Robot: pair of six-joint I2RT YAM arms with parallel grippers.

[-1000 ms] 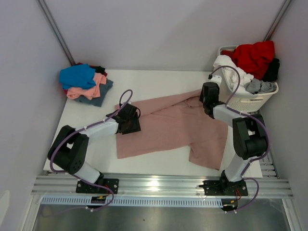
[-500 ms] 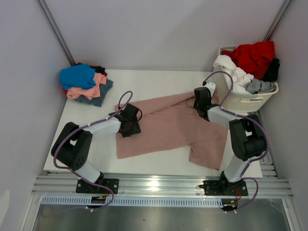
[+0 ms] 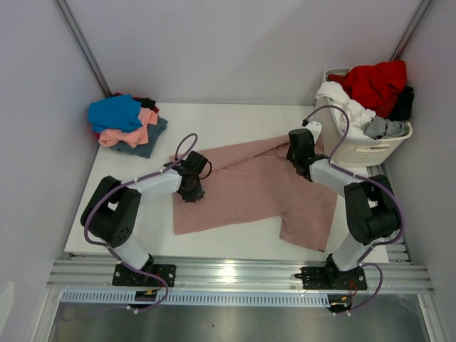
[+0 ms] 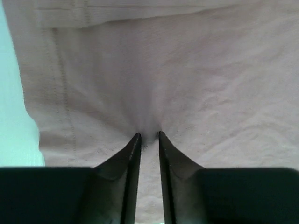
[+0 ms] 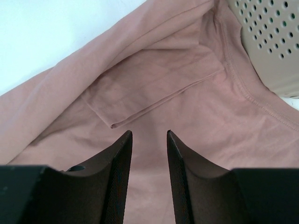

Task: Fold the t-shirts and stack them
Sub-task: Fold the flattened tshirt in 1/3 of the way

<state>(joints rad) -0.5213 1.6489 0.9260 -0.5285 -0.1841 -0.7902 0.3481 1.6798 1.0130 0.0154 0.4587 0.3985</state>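
Note:
A dusty-pink t-shirt [image 3: 249,189] lies spread and creased across the table's middle. My left gripper [image 3: 191,189] is low on its left part. In the left wrist view its tips [image 4: 148,135] press into the pink cloth [image 4: 196,70], which puckers between them, and a narrow gap still shows between the jaws. My right gripper [image 3: 298,164] hovers over the shirt's far right part beside the basket. The right wrist view shows it [image 5: 149,133] open above the pink cloth [image 5: 154,79], just short of a folded sleeve edge, with nothing between its fingers.
A pile of t-shirts [image 3: 127,125], blue over salmon and slate, sits at the table's far left corner. The white perforated laundry basket [image 3: 363,148], also in the right wrist view [image 5: 273,42], stands at the far right holding red [image 3: 374,82], white and grey clothes.
The left jaws have narrowed onto the pink cloth, and that gripper has edged slightly toward the table's near edge. The right gripper has moved left from the basket and lower over the shirt.

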